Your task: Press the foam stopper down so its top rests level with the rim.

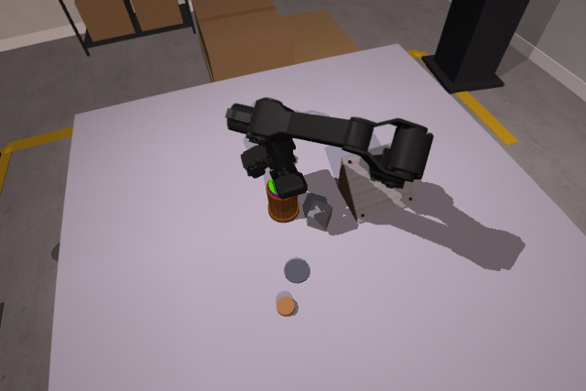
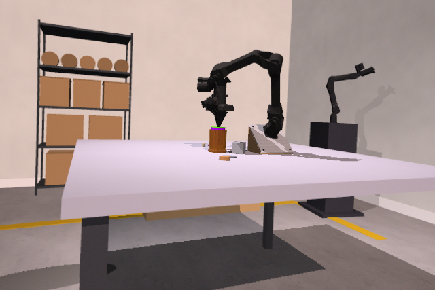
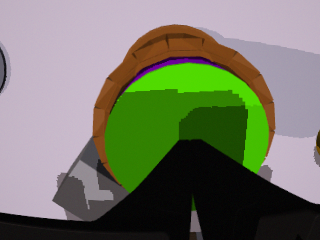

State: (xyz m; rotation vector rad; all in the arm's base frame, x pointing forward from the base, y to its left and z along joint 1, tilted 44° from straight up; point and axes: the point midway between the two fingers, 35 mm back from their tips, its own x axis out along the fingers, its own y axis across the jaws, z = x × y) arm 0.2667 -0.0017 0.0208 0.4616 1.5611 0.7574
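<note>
Hanging directly above the foam stopper (image 3: 167, 114), the clenched, empty end effector (image 2: 219, 120) points straight down; the jar (image 2: 217, 140) stands upright near the worktop's (image 1: 142, 254) middle, stopper in its mouth.

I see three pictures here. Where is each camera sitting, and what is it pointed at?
Top: high above the table, looking down at the whole arm, the jar and two small discs.
Exterior: off to the side at about table height, showing the arm bent over the jar, with a rack behind.
Wrist: on the arm itself, looking down past the shut gripper onto the green stopper.
All three show the jar; top and exterior share the grey block.
</note>
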